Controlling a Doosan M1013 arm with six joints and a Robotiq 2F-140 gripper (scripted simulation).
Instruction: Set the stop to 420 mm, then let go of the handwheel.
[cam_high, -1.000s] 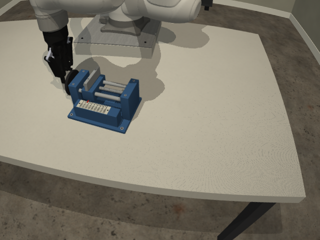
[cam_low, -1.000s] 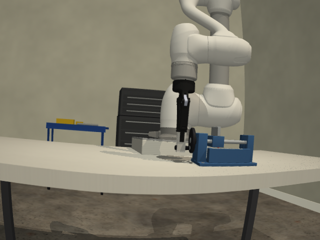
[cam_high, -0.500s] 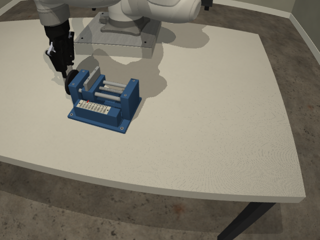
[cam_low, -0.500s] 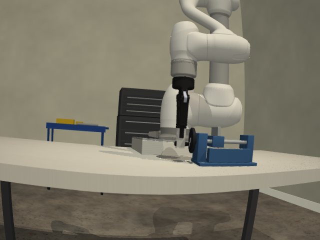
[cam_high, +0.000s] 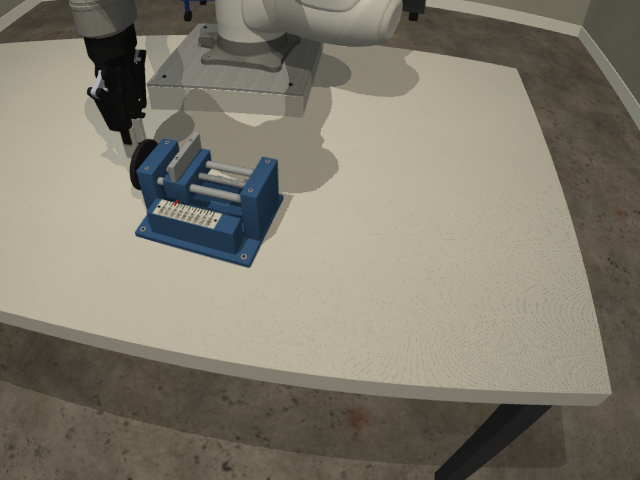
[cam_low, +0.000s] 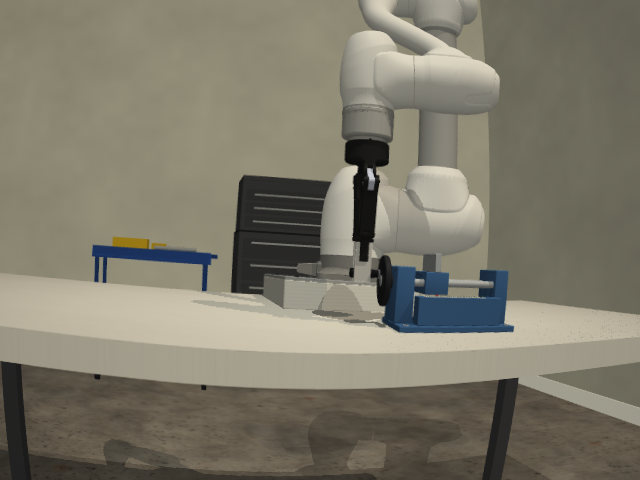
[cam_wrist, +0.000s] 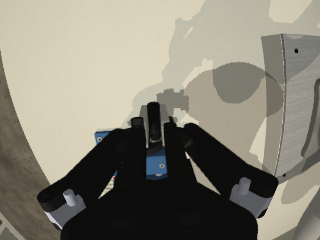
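Note:
The blue stop fixture (cam_high: 196, 235) (cam_low: 457, 311) (cam_wrist: 156, 165) stands on the table with its black handwheel (cam_high: 135, 173) (cam_low: 384, 280) at the left end. The grey stop plate (cam_high: 185, 156) (cam_low: 432, 261) sits upright on the blue carriage, near the handwheel end of the rods. A red pointer (cam_high: 176, 202) stands over the left part of the white scale (cam_high: 192, 214); its numbers are too small to read. My gripper (cam_high: 133, 140) (cam_low: 363, 266) (cam_wrist: 153, 114) points down beside the wheel's outer face, shut on the wheel's dark crank handle, which shows between the fingertips in the wrist view.
The robot's base plate (cam_high: 232, 82) (cam_low: 310, 293) (cam_wrist: 300, 115) stands behind the fixture on the table (cam_high: 361, 289) (cam_low: 206, 325). The fixture's right end block (cam_high: 261, 198) rises beside the rods. A blue cart (cam_low: 155, 254) and dark drawer cabinet (cam_low: 279, 206) stand beyond the table.

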